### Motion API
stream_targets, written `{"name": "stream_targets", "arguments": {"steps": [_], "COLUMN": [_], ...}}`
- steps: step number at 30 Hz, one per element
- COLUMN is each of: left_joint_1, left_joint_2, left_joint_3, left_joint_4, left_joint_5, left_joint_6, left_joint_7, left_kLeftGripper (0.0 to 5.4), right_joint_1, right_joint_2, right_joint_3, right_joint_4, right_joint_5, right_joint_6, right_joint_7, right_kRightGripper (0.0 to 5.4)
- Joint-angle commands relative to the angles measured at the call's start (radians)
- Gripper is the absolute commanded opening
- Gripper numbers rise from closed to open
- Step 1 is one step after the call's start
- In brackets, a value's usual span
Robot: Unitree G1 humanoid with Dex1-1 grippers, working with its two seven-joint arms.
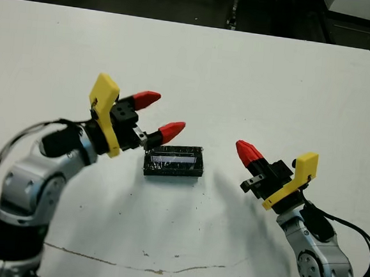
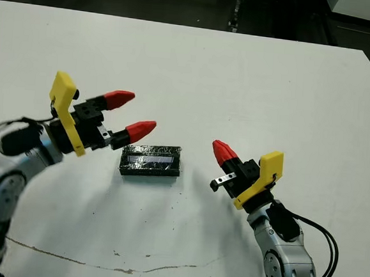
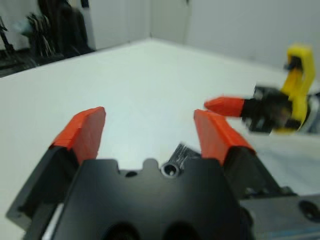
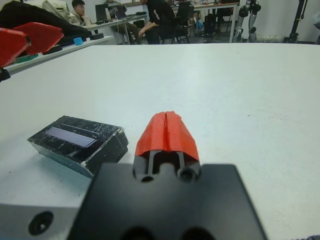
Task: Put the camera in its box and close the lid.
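One box (image 1: 174,161) lies mid-table with its one speckled lid (image 4: 75,136) on, long axis running left to right. The left gripper (image 1: 155,115), fingers spread, hovers just left of it. The right gripper (image 1: 248,154), fingers pressed together, sits well right.

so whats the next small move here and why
Probably just shut the left gripper. The lid already sits closed on the box, no camera is left out, the left gripper is open beside it, and the right gripper is shut, clear of it.
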Motion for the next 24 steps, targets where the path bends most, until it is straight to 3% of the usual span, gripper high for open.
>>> {"name": "stream_targets", "arguments": {"steps": [1, 10, 24], "left_joint_1": [0.043, 0.065, 0.085], "left_joint_2": [-0.042, -0.154, -0.196], "left_joint_3": [-0.045, -0.168, -0.179], "left_joint_4": [-0.019, 0.037, 0.073], "left_joint_5": [-0.001, 0.020, 0.013], "left_joint_6": [-0.007, 0.038, 0.100], "left_joint_7": [0.053, 0.186, 0.308], "left_kLeftGripper": [3.50, 2.11, 0.02], "right_joint_1": [0.002, 0.003, 0.001], "right_joint_2": [-0.002, 0.008, 0.005], "right_joint_3": [-0.010, -0.018, -0.026], "right_joint_4": [0.011, 0.012, 0.021], "right_joint_5": [-0.008, -0.005, 0.016], "right_joint_6": [-0.013, -0.017, -0.012], "right_joint_7": [-0.006, -0.014, -0.012], "right_kRightGripper": [0.00, 0.00, 0.00]}}
